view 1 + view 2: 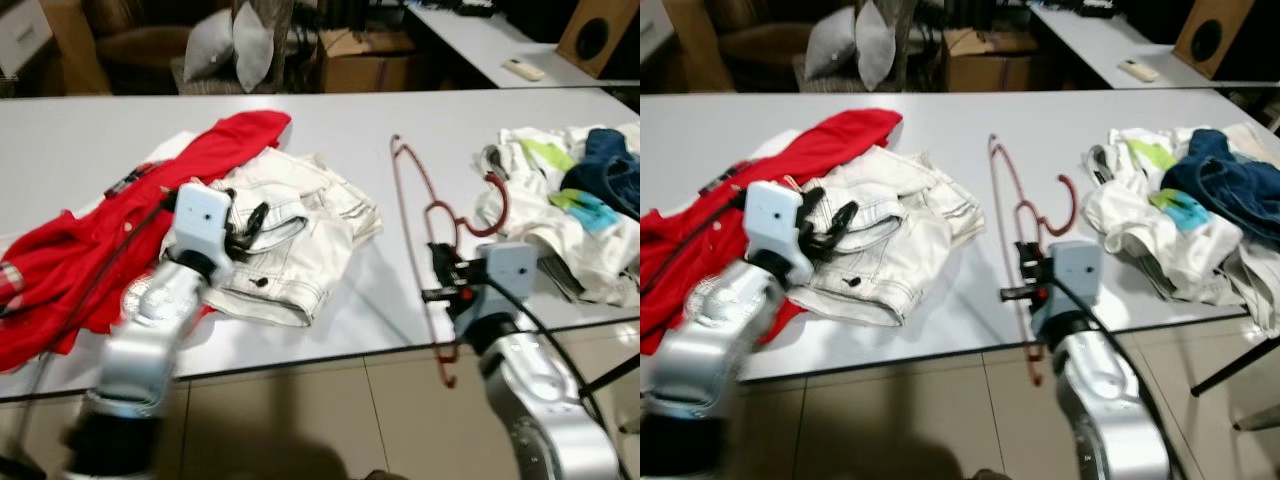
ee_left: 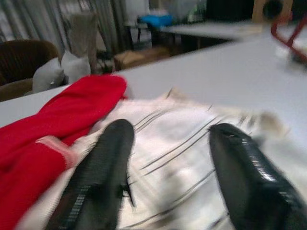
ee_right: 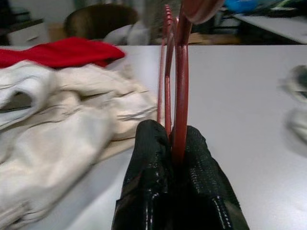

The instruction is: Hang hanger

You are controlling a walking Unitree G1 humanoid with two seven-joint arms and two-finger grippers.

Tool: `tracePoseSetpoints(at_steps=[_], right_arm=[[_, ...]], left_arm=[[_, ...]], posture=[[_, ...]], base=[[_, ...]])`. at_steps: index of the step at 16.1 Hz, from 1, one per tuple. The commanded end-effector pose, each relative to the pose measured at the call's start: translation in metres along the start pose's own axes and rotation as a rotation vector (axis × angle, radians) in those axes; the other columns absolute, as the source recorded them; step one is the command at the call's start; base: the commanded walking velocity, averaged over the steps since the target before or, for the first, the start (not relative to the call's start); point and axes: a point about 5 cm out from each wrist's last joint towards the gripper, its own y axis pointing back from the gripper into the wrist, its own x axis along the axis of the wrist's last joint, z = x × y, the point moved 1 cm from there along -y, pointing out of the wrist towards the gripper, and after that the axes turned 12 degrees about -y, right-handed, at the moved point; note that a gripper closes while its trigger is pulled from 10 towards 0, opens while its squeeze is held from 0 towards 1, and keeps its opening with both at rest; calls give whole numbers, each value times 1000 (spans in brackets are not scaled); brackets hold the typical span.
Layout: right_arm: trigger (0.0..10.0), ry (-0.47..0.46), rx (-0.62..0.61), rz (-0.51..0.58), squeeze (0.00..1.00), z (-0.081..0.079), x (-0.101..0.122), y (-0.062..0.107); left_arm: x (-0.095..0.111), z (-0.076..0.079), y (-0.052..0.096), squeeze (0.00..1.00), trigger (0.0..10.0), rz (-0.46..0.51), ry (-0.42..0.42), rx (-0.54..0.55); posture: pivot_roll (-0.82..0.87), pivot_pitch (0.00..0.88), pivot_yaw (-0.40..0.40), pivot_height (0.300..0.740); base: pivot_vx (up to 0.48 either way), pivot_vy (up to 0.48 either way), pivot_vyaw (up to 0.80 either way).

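A dark red wire hanger [image 1: 415, 215] stands on edge over the white table [image 1: 420, 120], its hook curling toward the right-hand clothes. My right gripper [image 1: 447, 278] is shut on the hanger's shoulder near the table's front edge; in the right wrist view the red wire [image 3: 180, 96] rises from between the black fingers [image 3: 148, 158]. My left gripper [image 1: 250, 222] hovers open over the cream jeans [image 1: 295, 235], with both fingers [image 2: 103, 177] spread above the cloth. A red garment [image 1: 90, 250] lies to the left of the jeans.
A heap of white, blue and green clothes [image 1: 570, 205] covers the table's right end. Behind the table stand cardboard boxes [image 1: 365, 60], grey cushions [image 1: 230, 45] and a second table with a remote [image 1: 523, 68]. Tiled floor [image 1: 330, 420] lies in front.
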Motion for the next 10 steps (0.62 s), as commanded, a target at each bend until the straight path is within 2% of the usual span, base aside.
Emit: tracePoseSetpoints(at_steps=[1,3,4,5,7,10], right_arm=[[10000,4,14,10,0,-1,1,-1],[10000,9,20,9,0,1,1,-1],[10000,7,18,9,0,2,1,0],[10000,12,17,8,0,3,1,0],[10000,13,20,6,0,4,1,-1],[10000,16,46,1,0,-1,0,-5]], left_arm=[[-1,-1,-1,1000,10000,-4,-17,-19],[-11,-17,-4,1000,10000,-80,-160,-31],[-15,-22,-3,988,10000,-103,-191,-38],[-18,-28,-1,0,10000,-124,-209,-55],[-20,-39,5,0,10000,-138,-213,-72],[-28,-48,12,0,10000,-189,-287,-103]], posture=[[21,1,-22,740],[23,0,-19,740],[22,0,-21,740],[21,0,-23,740],[27,0,-32,740],[42,0,-36,740]], base=[[0,0,0],[0,0,0],[0,0,0],[0,0,0],[0,0,0],[0,0,0]])
